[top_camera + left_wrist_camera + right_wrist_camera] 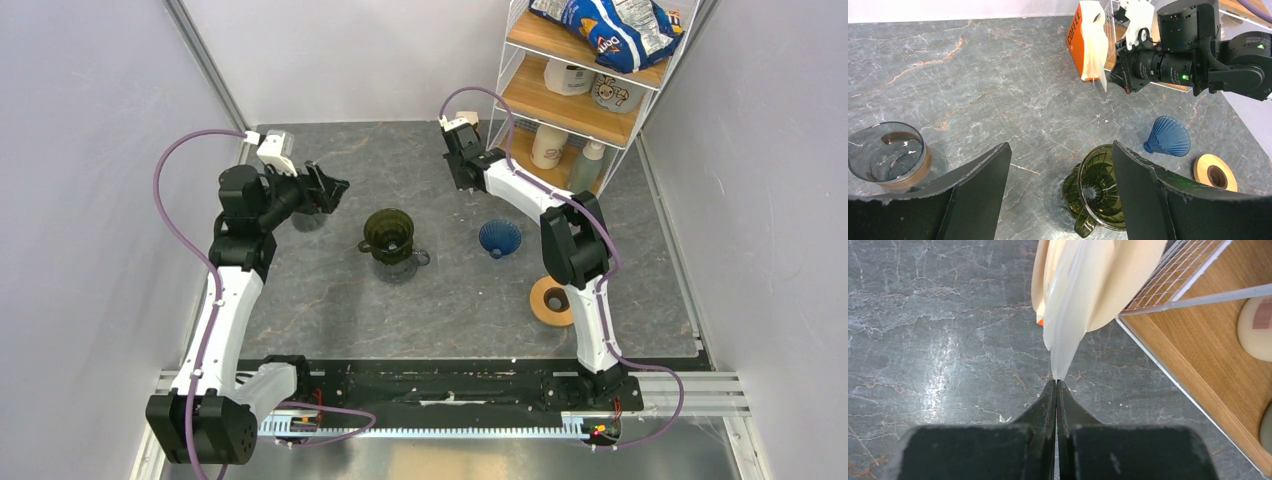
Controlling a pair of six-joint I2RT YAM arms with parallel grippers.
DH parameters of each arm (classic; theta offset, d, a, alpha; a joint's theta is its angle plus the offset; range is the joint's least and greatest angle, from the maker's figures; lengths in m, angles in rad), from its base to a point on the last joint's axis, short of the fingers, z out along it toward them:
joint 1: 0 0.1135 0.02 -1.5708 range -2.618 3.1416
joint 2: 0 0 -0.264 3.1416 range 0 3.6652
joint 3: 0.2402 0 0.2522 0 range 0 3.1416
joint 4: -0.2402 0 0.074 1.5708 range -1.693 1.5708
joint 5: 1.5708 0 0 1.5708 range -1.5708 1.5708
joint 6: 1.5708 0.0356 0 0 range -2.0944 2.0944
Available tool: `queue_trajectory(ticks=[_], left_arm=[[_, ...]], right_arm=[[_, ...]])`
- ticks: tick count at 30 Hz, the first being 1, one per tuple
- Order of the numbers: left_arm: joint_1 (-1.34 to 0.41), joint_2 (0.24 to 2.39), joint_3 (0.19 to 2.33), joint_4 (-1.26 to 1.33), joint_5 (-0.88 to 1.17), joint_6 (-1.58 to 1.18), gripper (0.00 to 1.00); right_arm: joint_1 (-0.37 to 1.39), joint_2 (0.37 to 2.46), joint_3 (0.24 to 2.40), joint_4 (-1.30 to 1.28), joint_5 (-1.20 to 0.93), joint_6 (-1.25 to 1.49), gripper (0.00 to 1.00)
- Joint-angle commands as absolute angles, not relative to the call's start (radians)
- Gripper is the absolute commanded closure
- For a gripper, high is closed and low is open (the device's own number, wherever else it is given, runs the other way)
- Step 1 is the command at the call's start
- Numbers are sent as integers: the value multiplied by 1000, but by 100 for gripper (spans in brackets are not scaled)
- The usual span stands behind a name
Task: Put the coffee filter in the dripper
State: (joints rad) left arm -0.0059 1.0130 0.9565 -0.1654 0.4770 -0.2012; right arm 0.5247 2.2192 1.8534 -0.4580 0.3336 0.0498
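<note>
My right gripper (1056, 383) is shut on the lower edge of a thin off-white coffee filter (1064, 342). The filter hangs partly out of the cream stack (1118, 280) in an orange box (1075, 35) at the back of the table. In the left wrist view the gripper (1115, 75) holds the filter (1102, 80) beside the box. The dark olive-green dripper (388, 232) stands upright and empty mid-table. My left gripper (1060, 145) is open and empty above the table, with the dripper (1098, 187) below, near its right finger.
A blue ribbed cone (499, 238) lies right of the dripper. A wooden ring (551, 300) lies nearer the right arm. A clear glass carafe (888, 155) stands under the left arm. A wire shelf rack (590, 90) with bottles stands at the back right, close to the right gripper.
</note>
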Motion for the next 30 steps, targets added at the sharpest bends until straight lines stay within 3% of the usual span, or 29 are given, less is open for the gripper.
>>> queue_trajectory(ticks=[1, 3, 4, 6, 13, 18, 25, 30], left_arm=[[-2, 1020, 991, -115, 502, -204, 19], [-2, 1021, 994, -115, 503, -203, 19], [-2, 1021, 995, -116, 505, -202, 19], [-2, 1021, 996, -119, 506, -202, 19], [-2, 1018, 994, -126, 506, -193, 18], [-2, 1019, 997, -126, 506, -192, 18], [-2, 1023, 992, -120, 506, -195, 18], [-2, 1028, 994, -120, 509, -198, 18]], right_arm=[[535, 2188, 1852, -455, 306, 59, 96], [535, 2202, 1855, -459, 320, 64, 64], [536, 2206, 1857, -459, 327, 65, 53], [535, 2214, 1864, -457, 334, 65, 44], [536, 2242, 1899, -448, 375, 55, 43], [537, 2273, 1924, -442, 415, 20, 53], [537, 2304, 1954, -445, 450, 9, 53], [537, 2310, 1953, -435, 462, -21, 59]])
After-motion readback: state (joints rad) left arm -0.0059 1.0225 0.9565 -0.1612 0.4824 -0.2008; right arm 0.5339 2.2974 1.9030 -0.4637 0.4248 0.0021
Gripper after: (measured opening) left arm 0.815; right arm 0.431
